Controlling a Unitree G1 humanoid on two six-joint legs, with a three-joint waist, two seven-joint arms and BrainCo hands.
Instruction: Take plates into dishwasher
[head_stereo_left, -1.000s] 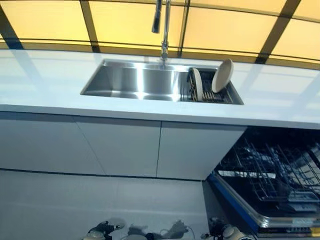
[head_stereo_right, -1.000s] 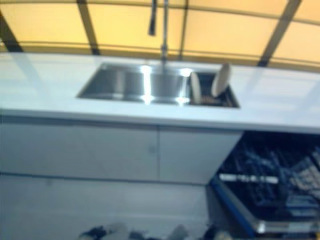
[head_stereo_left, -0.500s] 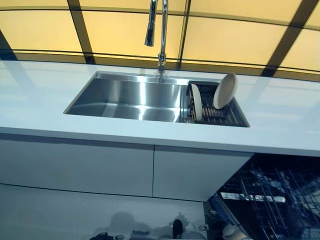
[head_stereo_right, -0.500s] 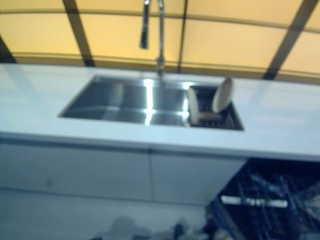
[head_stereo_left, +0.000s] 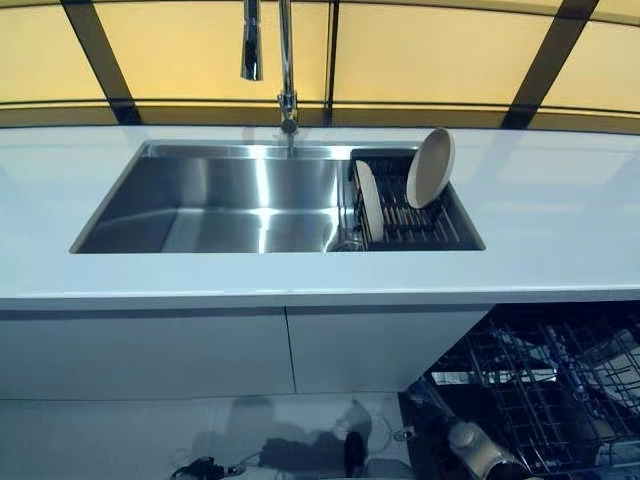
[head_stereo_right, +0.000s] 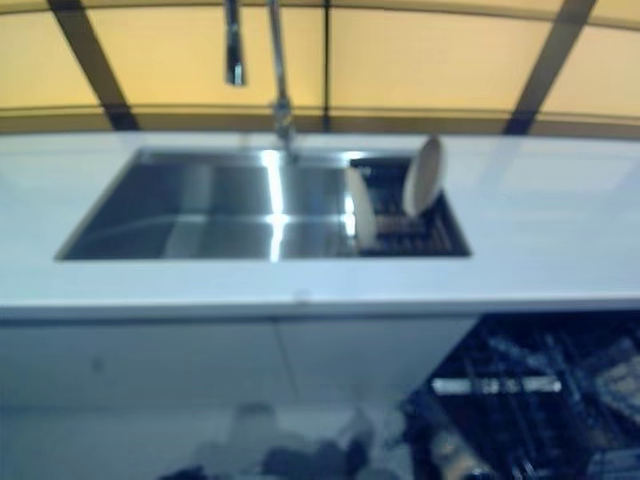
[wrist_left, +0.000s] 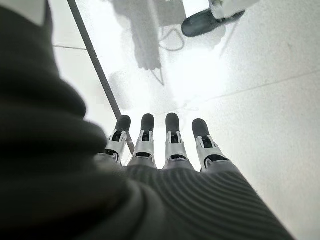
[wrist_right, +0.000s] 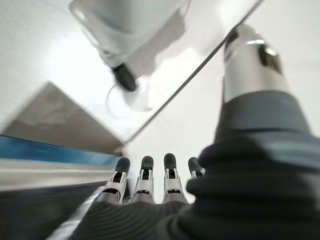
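Two cream plates stand in a dark dish rack (head_stereo_left: 420, 222) at the right end of the sink. One plate (head_stereo_left: 369, 200) stands edge-on at the rack's left; the other plate (head_stereo_left: 430, 167) leans against the rack's far right corner. Below the counter at the lower right the dishwasher's wire rack (head_stereo_left: 540, 390) is pulled out. My left hand (wrist_left: 172, 145) hangs low with straight fingers over the floor and holds nothing. My right hand (wrist_right: 145, 187) also hangs low with straight fingers and is empty, near the dishwasher's blue-edged door (wrist_right: 55, 152).
A tall faucet (head_stereo_left: 285, 60) rises behind the steel sink basin (head_stereo_left: 220, 200). The white counter (head_stereo_left: 560, 220) runs left and right of the sink. White cabinet doors (head_stereo_left: 150, 350) close the space under it. Yellow window panes stand behind.
The whole picture has shifted: the camera has come nearer the counter and looks more steeply down. The plates stand as before, and both hands stay low.
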